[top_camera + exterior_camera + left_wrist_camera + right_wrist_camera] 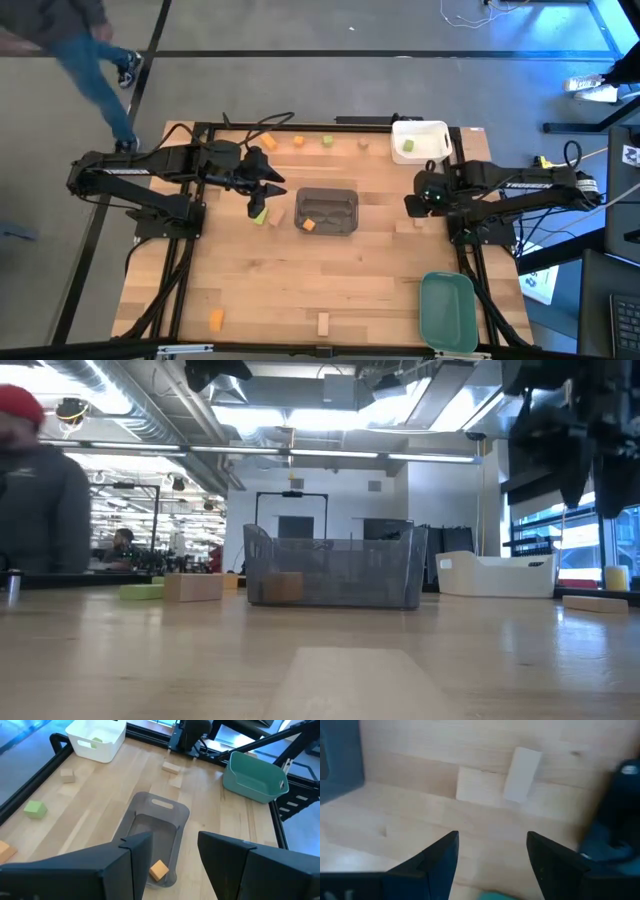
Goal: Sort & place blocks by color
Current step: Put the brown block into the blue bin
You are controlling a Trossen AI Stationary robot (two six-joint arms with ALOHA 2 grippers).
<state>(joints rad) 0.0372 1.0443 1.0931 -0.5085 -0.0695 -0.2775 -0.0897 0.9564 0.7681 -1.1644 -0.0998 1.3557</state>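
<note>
Small wooden blocks lie scattered on the table. Two orange blocks (pixel 270 143), a green block (pixel 327 141) and a tan one (pixel 364 145) form a row by the far edge. An orange block (pixel 159 870) lies in the grey tray (pixel 345 196), and a green block (pixel 408 146) in the white tray (pixel 432 130). My left gripper (pixel 262 195) hangs open just left of the grey tray, above a green block (pixel 260 216), and is open (pixel 175 842) in its wrist view too. My right gripper (pixel 412 205) is open (pixel 492 840) above bare wood, near a tan bar (pixel 521 766).
A green tray (pixel 447 310) sits at the near right corner. An orange block (pixel 216 319) and a tan block (pixel 322 323) lie near the near edge. A black frame borders the table. A person (pixel 95 60) walks past beyond the far left corner.
</note>
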